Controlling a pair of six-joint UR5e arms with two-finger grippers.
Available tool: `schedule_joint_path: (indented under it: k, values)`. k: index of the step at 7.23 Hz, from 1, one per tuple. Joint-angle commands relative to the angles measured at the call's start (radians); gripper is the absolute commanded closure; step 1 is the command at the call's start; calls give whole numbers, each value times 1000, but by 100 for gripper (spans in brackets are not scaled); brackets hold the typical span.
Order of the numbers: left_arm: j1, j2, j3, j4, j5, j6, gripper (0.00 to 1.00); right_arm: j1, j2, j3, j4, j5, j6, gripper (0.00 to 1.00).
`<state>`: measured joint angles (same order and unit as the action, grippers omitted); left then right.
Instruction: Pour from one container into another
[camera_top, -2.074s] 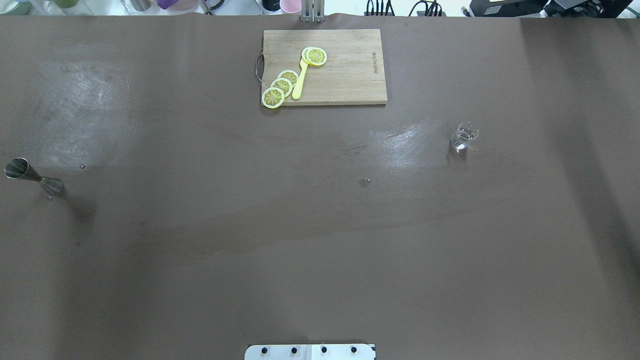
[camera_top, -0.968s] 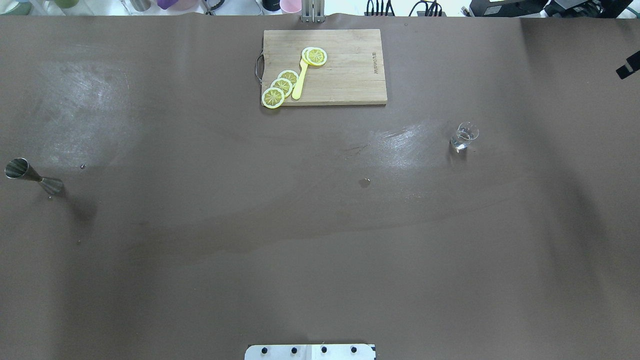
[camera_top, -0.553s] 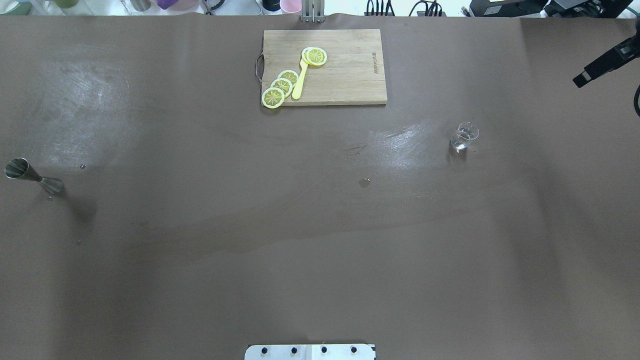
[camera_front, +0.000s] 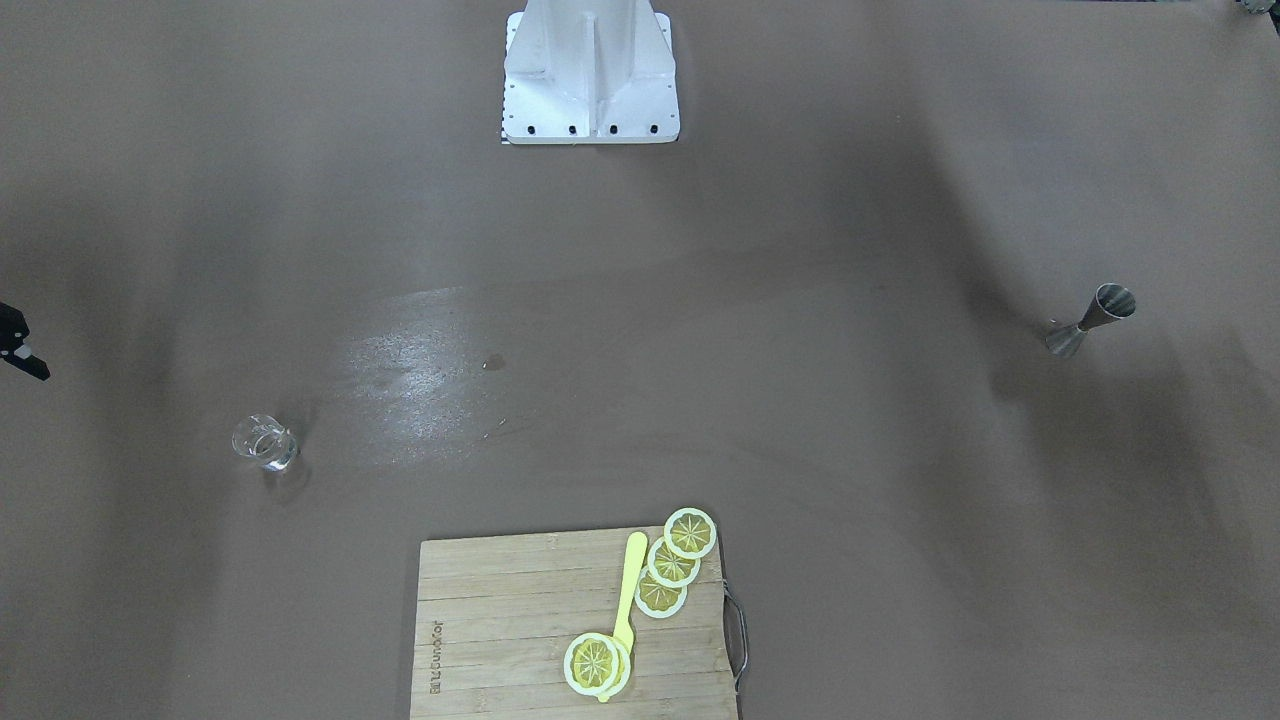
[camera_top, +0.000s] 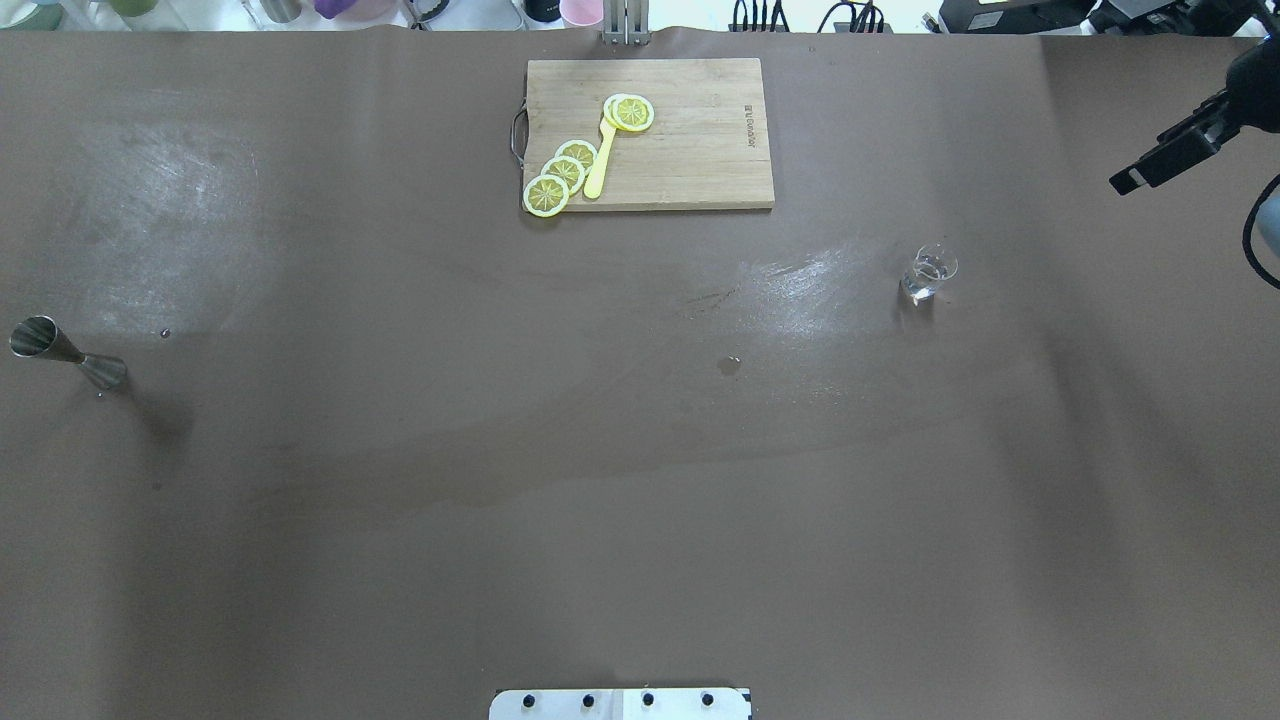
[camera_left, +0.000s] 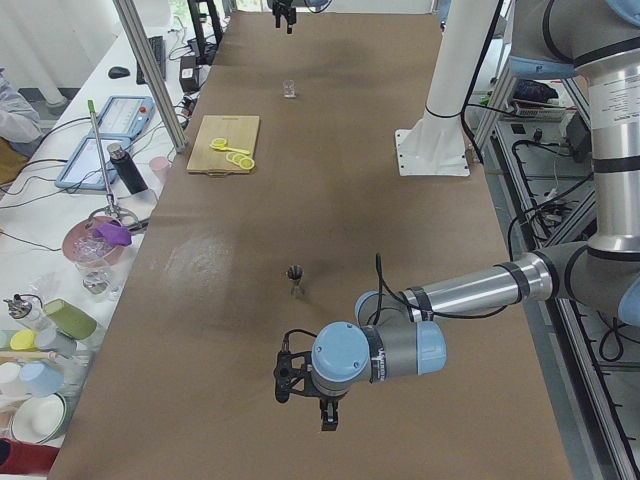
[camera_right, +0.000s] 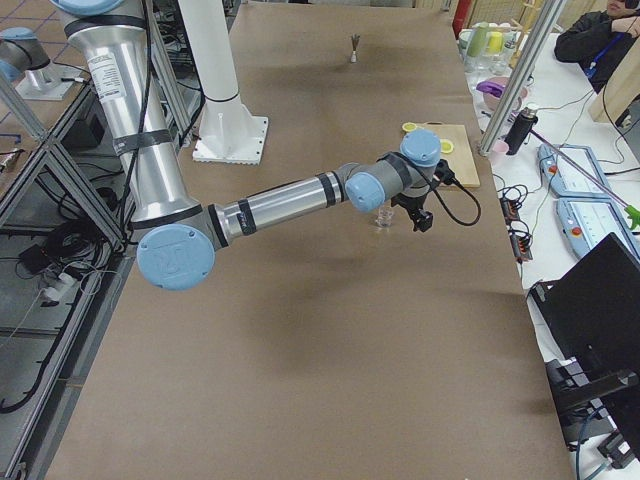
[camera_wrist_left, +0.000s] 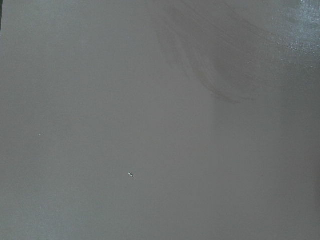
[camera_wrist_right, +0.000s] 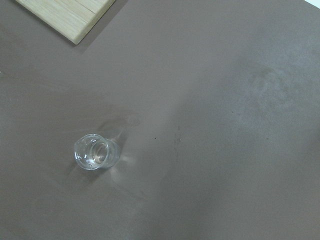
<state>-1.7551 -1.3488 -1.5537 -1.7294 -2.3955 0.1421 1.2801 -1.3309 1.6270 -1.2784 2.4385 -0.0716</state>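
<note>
Nothing of the pour is done yet, as far as these views show. The small clear glass (camera_top: 930, 273) stands upright on the brown tabletop (camera_top: 640, 480) on the robot's right side. The slim steel double-cone jigger (camera_top: 65, 353) stands on its own well away on the robot's left side. Neither vessel is held, and you cannot tell from here which of them carries liquid, if either does.

The right pincer (camera_top: 1140, 175) hangs above the tabletop out beyond the glass, near it but clearly apart. Its wrist camera looks down on the glass's rim. Only a dark sliver of it shows in the overhead view, so you cannot tell how wide it stands. The left pincer (camera_left: 327, 418) shows only in the left side view, high over bare tabletop on the near side of the jigger. Its opening cannot be judged either.

By my reading, everything is left to do: take one vessel, carry it the long way across to the other, tip and pour.

You have plenty of room. The stretch between the two vessels is bare. The pale wooden cutting board (camera_top: 648, 133), with its yellow lemon slices (camera_top: 563, 172) and yellow spoon (camera_top: 601, 160), lies towards the operators' edge, well off that line. The white robot base (camera_front: 590, 75) sits at the opposite edge.
</note>
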Motion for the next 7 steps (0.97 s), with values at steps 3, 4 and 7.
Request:
schedule_joint_path:
  k: [3,4,7]
  values:
    - [0,-4,-3,-15,-1,11,1,-8,-80,-183,489,-3,0,0]
    - [0,-16,16,-15,1,13,1,-16,-80,-240,613,-4,0,0]
    - [15,-35,18,-157,-5,13,1,-138,-65,-251,686,-4,3,0]
